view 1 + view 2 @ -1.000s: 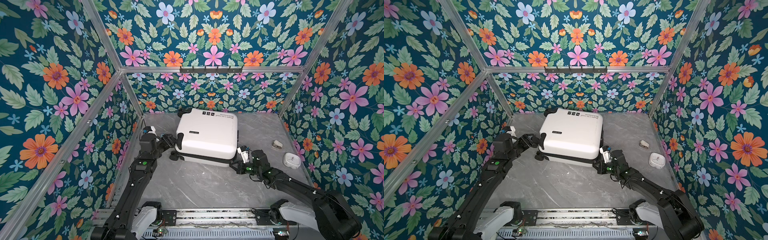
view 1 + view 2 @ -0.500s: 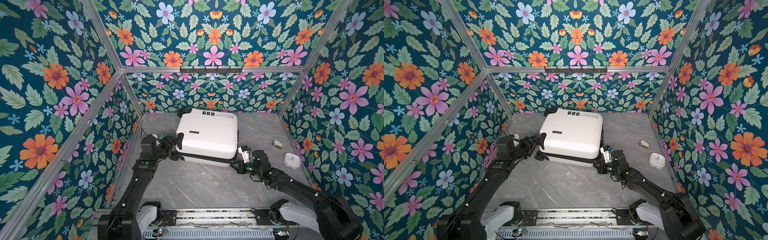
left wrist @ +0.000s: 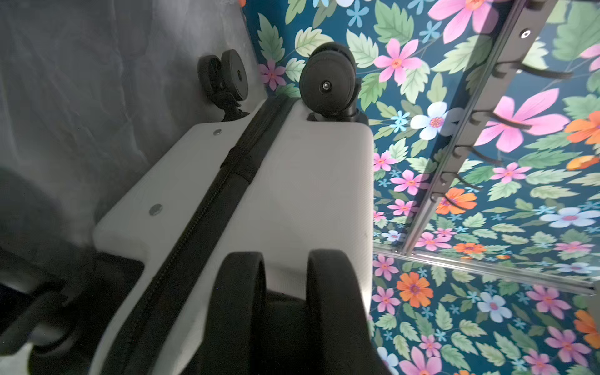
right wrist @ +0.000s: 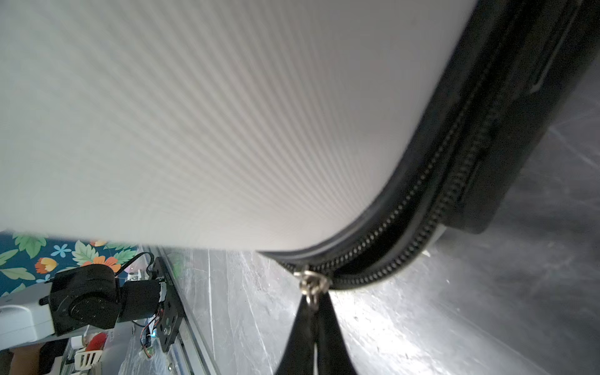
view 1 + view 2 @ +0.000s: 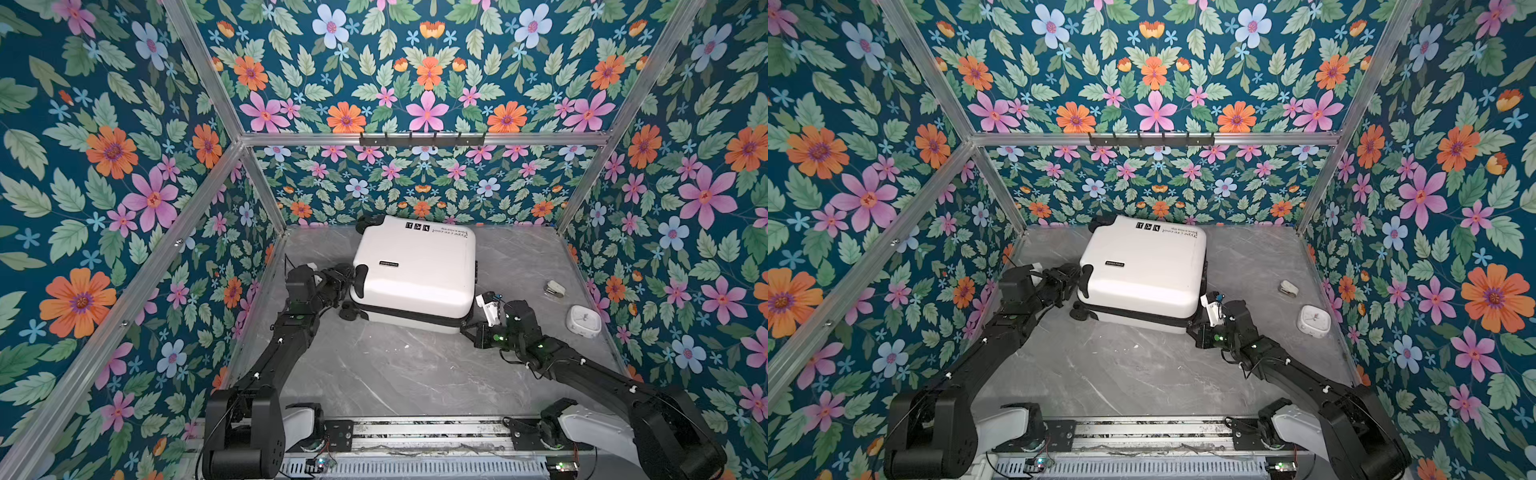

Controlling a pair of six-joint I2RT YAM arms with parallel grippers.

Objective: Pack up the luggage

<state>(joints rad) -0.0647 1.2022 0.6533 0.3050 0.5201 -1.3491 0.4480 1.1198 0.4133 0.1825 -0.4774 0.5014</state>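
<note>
Sitting tight against the left end of the small white hard-shell suitcase, black left gripper, right by the black spinner wheels. Seen from the left wrist, two black fingers parted, something black showing in the gap; impossible to tell whether clamped on anything. Lying flat, that suitcase, far and central on the grey marble-patterned tabletop, far edge close to the floral back wall, black printed text along the far side of the lid. Running round the shell's middle, black zipper band. Pinched tight at the near right corner, small metal zipper pull, held between the closed tips of the black right gripper; zipper teeth parted just beyond it. Resting well apart to the right, small white-and-grey object and, nearer, white rounded-square object.
</note>
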